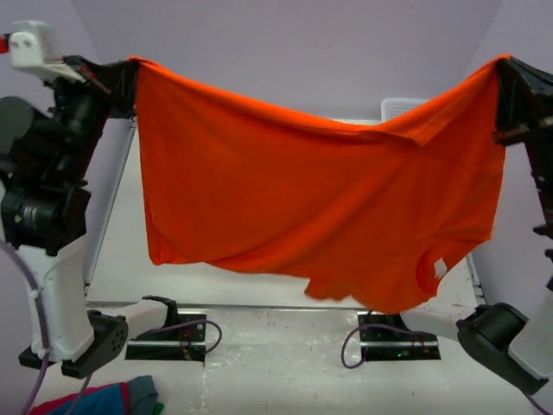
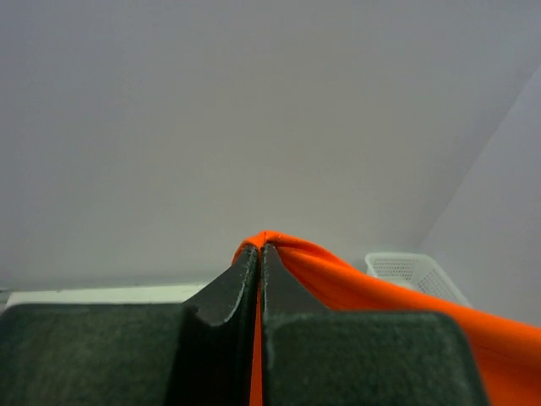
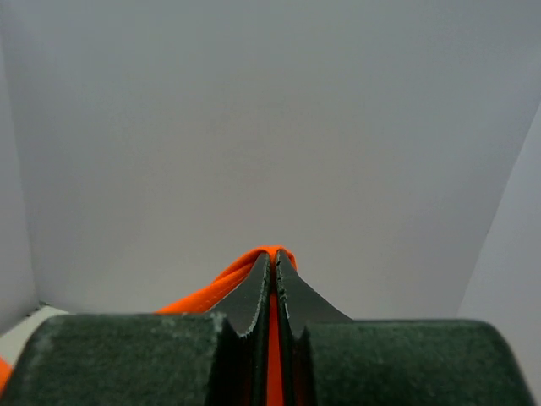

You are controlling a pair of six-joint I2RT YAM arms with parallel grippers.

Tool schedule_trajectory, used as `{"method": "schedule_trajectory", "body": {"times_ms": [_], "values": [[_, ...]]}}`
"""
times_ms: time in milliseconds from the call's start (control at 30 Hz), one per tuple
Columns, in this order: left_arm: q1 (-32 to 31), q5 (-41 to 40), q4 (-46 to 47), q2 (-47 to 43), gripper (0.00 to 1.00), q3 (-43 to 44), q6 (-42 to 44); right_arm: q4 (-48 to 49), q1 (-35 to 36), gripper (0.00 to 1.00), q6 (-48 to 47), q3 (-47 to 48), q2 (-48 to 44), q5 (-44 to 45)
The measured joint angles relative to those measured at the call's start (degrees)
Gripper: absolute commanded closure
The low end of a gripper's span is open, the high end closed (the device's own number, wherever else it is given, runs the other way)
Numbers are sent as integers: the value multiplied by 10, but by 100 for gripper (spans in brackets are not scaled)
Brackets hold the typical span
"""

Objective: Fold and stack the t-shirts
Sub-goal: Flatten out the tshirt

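The left gripper (image 2: 260, 249) and right gripper (image 3: 273, 256) each pinch the t-shirt (image 1: 320, 207) tight; only the top view shows it hanging spread over the desk (image 1: 216, 282).

The plain bright orange short-sleeved t-shirt of thin soft cloth (image 1: 320, 199) hangs spread wide in the air. One top corner is pinched in the left gripper (image 2: 260, 254) and the other in the right gripper (image 3: 272, 258), and the top edge sags in a shallow curve between them. It falls as a broad, lightly creased sheet with an uneven lower edge that dips lowest toward the right, where a small white label (image 1: 440, 269) shows beside a curved seam.
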Motion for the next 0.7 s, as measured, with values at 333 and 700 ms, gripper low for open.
{"method": "schedule_trajectory", "body": {"times_ms": [333, 700], "values": [[2, -55, 89, 267, 100, -232, -5, 57, -106, 100, -6, -88, 281, -9], [72, -64, 195, 460, 100, -336, 3, 66, -144, 100, -9, -145, 540, -34]]}}
